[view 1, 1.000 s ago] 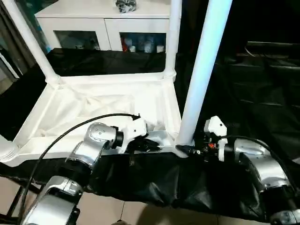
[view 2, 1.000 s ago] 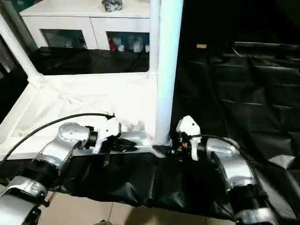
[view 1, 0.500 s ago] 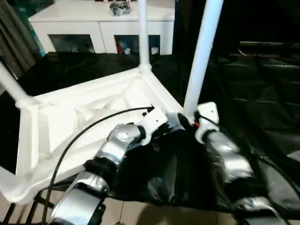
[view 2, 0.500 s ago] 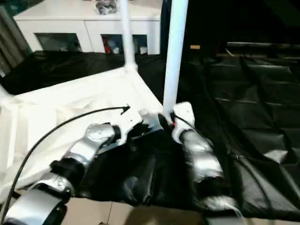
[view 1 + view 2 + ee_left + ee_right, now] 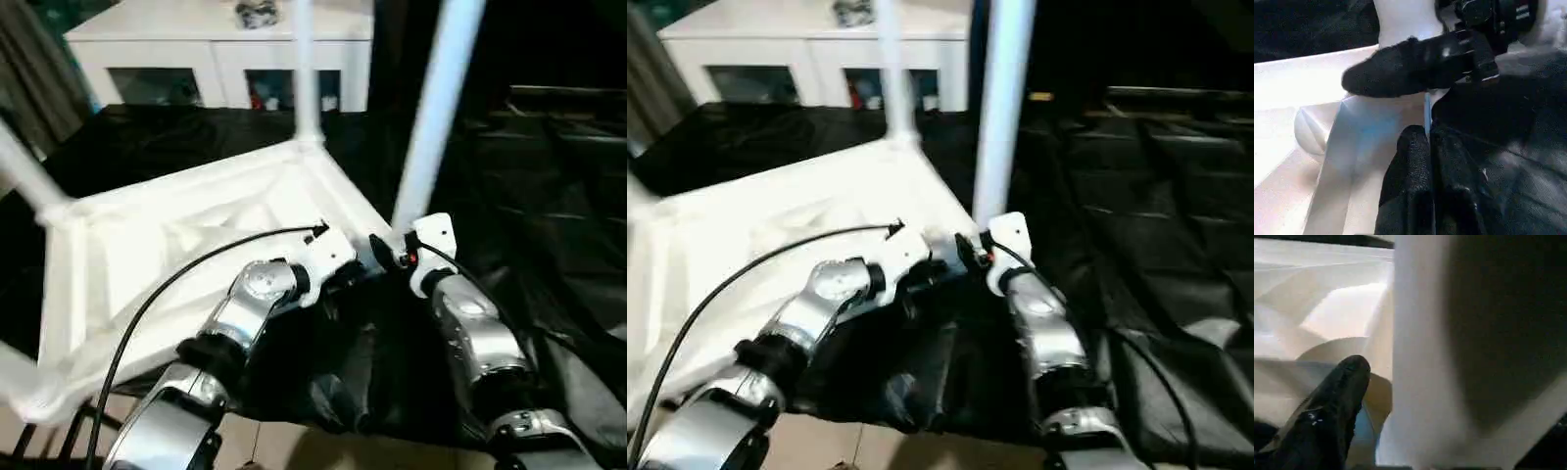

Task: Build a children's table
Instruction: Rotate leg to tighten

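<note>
The table top (image 5: 186, 245) lies underside-up on the black-draped table (image 5: 549, 196), four legs showing, and both grippers meet at the near-right leg (image 5: 431, 117) where it enters its corner socket (image 5: 377, 235). The left gripper (image 5: 1427, 147) has its fingers pressed together on the top's thin edge, and the right gripper (image 5: 397, 257) sits at the leg's base (one finger (image 5: 1334, 401) lies against it), so holding the rim steady while screwing the leg in should seat it well. Whether the right gripper actually clamps the leg, and how deep the leg sits, I cannot tell.
</note>
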Controlling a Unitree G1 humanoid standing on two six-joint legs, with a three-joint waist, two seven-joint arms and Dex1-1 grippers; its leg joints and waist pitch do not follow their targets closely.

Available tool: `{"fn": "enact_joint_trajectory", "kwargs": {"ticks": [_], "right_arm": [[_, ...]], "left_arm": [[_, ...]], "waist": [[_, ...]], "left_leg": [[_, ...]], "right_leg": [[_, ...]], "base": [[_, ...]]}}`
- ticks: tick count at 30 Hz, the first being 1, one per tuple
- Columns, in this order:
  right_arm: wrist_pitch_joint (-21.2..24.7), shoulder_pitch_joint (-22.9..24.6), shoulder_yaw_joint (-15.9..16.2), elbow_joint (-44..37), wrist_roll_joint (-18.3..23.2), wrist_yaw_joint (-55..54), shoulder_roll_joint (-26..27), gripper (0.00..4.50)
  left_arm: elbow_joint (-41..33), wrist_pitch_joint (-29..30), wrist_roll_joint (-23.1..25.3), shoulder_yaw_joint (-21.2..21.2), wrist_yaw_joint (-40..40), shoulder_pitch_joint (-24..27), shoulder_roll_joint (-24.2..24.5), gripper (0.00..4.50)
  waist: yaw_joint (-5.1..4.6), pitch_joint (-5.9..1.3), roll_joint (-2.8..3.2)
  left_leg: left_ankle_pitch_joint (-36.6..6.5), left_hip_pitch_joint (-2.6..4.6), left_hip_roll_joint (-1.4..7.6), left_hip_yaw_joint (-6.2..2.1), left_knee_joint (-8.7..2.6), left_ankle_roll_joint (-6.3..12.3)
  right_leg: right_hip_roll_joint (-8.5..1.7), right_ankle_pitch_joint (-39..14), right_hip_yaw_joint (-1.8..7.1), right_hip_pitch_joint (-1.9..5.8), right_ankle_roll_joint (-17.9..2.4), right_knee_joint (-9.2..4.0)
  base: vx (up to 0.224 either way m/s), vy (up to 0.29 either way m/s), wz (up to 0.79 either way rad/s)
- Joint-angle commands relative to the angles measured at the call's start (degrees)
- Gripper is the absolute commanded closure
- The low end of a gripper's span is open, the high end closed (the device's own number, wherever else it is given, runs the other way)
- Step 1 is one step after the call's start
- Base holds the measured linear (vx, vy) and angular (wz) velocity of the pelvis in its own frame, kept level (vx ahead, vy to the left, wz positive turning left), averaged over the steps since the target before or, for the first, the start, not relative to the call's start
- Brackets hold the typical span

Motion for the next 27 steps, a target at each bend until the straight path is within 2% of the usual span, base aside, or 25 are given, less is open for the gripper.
{"fn": "enact_joint_trajectory", "kwargs": {"ticks": [1,4,5,8,9,10,11,12,14,15,18,19,21,27], "right_arm": [[-0.3,0.2,1.6,-0.9,0.7,4.8,-1.1,0.59],[-0.4,0.7,3.3,-2.8,2.3,14.7,-4.5,0.59],[-0.2,1.3,4.3,-3.9,2.9,18.9,-5.9,0.59],[-0.4,2.3,5.8,-5.4,4.5,26.0,-8.0,0.59],[0.8,2.8,6.4,-6.6,6.4,30.4,-9.2,0.59],[0.8,2.8,6.4,-6.6,6.4,30.4,-9.2,0.59],[0.8,3.1,6.9,-7.4,7.6,33.8,-10.2,0.84],[0.5,3.1,7.0,-7.4,7.9,34.8,-10.5,0.91],[0.4,3.1,7.1,-7.4,8.2,35.7,-10.6,0.91],[2.3,3.4,7.7,-8.4,9.6,40.0,-11.3,1.10],[3.6,3.6,8.2,-9.2,10.2,42.0,-11.7,1.38],[4.1,3.8,8.5,-9.6,10.4,42.7,-12.0,1.38],[5.2,4.3,9.3,-10.6,10.8,44.5,-12.6,1.61],[7.0,5.2,9.8,-11.8,11.4,46.6,-13.2,2.17]], "left_arm": [[-0.8,-1.9,-1.1,-1.8,-4.2,1.0,0.4,4.50],[-1.2,-2.3,-1.6,-1.7,-7.3,1.2,2.4,4.50],[-1.1,-2.5,-1.7,-1.6,-8.3,1.1,3.2,4.50],[-1.7,-2.9,-2.5,-1.5,-11.0,1.4,4.7,4.50],[-2.1,-3.1,-3.3,-1.4,-13.3,1.5,5.9,4.50],[-2.1,-3.1,-3.3,-1.4,-13.3,1.5,5.9,4.50],[-2.7,-3.2,-4.3,-1.3,-15.9,1.8,7.3,4.50],[-3.0,-3.2,-4.9,-1.2,-17.1,1.9,7.9,4.50],[-3.2,-3.1,-5.2,-1.1,-18.0,2.0,8.4,4.50],[-3.1,-3.4,-5.6,-1.3,-21.0,2.1,9.9,4.50],[-3.0,-3.5,-5.7,-1.3,-22.0,2.2,10.5,4.50],[-3.0,-3.5,-5.7,-1.3,-22.3,2.2,10.7,4.50],[-3.3,-3.1,-6.1,-1.5,-23.5,2.4,11.4,4.50],[-3.4,-2.7,-6.5,-1.9,-25.2,2.6,12.4,4.50]], "waist": [[-0.12,-3.02,-1.21],[-0.07,-2.97,-1.30],[-0.05,-2.96,-1.53],[0.25,-3.01,-1.43],[0.37,-3.10,-1.41],[0.54,-3.18,-1.39],[0.53,-3.13,-1.71],[0.75,-3.22,-1.46],[0.66,-3.20,-1.40],[0.67,-3.20,-1.47],[0.82,-3.06,-1.42],[0.92,-3.05,-1.70],[0.99,-3.02,-1.59],[1.05,-3.13,-1.61]], "left_leg": [[-9.5,0.15,3.02,-0.94,-3.68,5.96],[-10.2,0.17,3.17,-0.93,-3.66,6.09],[-10.1,0.10,3.10,-0.88,-3.63,6.22],[-9.2,0.06,3.22,-0.88,-3.52,6.79],[-8.7,0.03,3.26,-0.85,-3.45,7.05],[-8.3,0.07,3.38,-0.83,-3.36,7.44],[-7.9,-0.05,3.37,-0.82,-3.40,7.64],[-7.7,0.01,3.48,-0.85,-3.35,7.77],[-7.6,0.08,3.48,-0.82,-3.38,7.64],[-7.8,0.14,3.40,-0.76,-3.32,7.55],[-8.5,0.21,3.53,-0.83,-3.52,7.15],[-8.4,0.20,3.55,-0.83,-3.55,6.97],[-8.5,0.24,3.58,-0.83,-3.56,6.69],[-7.6,0.18,3.45,-0.82,-3.49,6.38]], "right_leg": [[-4.87,-9.7,2.50,3.08,-13.2,-4.17],[-4.76,-10.3,2.48,3.16,-13.1,-4.22],[-4.70,-10.2,2.42,3.19,-13.1,-4.18],[-4.81,-9.7,2.39,3.17,-13.2,-4.05],[-4.78,-8.9,2.36,3.21,-13.5,-3.87],[-4.79,-7.9,2.36,3.18,-14.0,-3.72],[-4.74,-7.5,2.30,3.23,-14.0,-3.68],[-4.88,-7.2,2.32,3.15,-14.2,-3.53],[-4.82,-7.0,2.23,2.98,-14.6,-3.55],[-4.74,-7.1,2.22,2.99,-14.8,-3.60],[-4.72,-8.5,2.21,2.94,-14.5,-3.66],[-4.80,-8.7,2.25,3.02,-14.5,-3.63],[-4.86,-9.2,2.27,2.94,-14.4,-3.70],[-4.79,-7.6,2.25,3.03,-14.5,-3.50]], "base": [[0.000,0.000,0.00],[0.000,0.000,0.00],[0.000,0.000,0.00],[0.000,0.000,0.00],[0.000,0.000,0.00],[0.000,0.000,0.00],[0.000,0.000,0.00],[0.000,0.000,0.00],[0.000,0.000,0.00],[0.000,0.000,0.00],[0.000,0.000,0.00],[0.000,0.000,0.00],[0.000,0.000,0.00],[0.000,0.000,0.00]]}}
